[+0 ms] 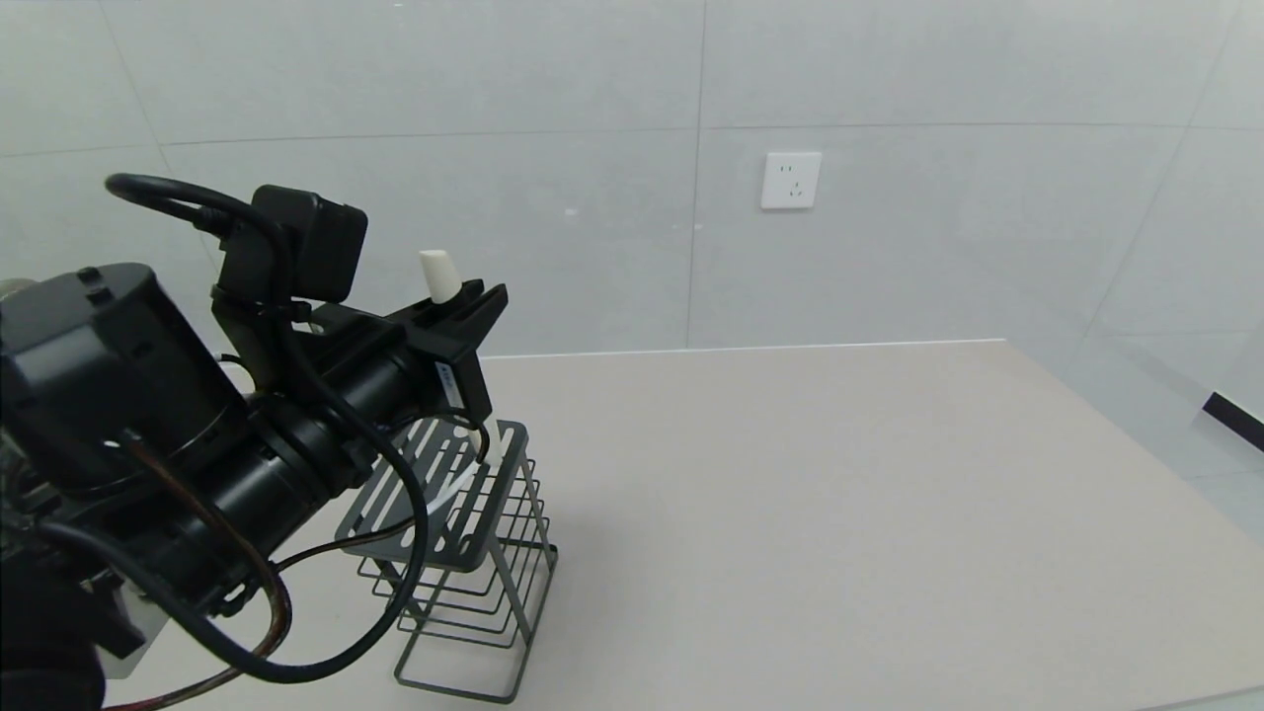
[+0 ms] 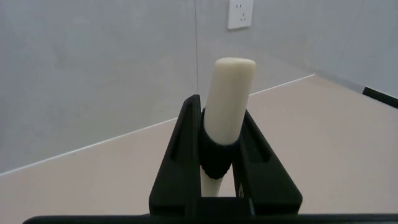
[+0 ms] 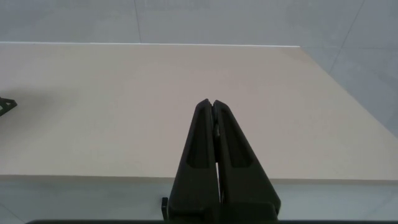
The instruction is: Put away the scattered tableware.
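Cream-white and round-ended, the utensil point(image 2: 230, 87) you are putting away sits in your left gripper point(image 2: 222, 134). The two black fingers point(image 2: 186, 143) pinch its handle a little below the tip, and the handle stands close to upright. From the head camera, that left gripper point(image 1: 464, 308) hangs directly above the dark metal rack point(image 1: 499, 568) near the left side of the table point(image 1: 839, 513). A pale curve shows below the fingers at the rack's slotted top. It is probably the lower end of the same utensil, perhaps a spoon's bowl. You cannot tell from here whether it has entered a slot or only rests against the plate.

Your right gripper point(image 3: 213, 134) is held in front of the table's near edge, well away from the rack, its fingers pressed together on nothing.

I judge the step in hand to be the drop-off: the piece has been carried to the rack but not yet let go. The next move calls for lining the lower end up with one slot, then lowering straight down with the handle kept vertical so it does not catch on the bars. Spread the fingers only once the rack is taking the weight. Lift clear upward, since a sideways pull could tip the light wire frame.
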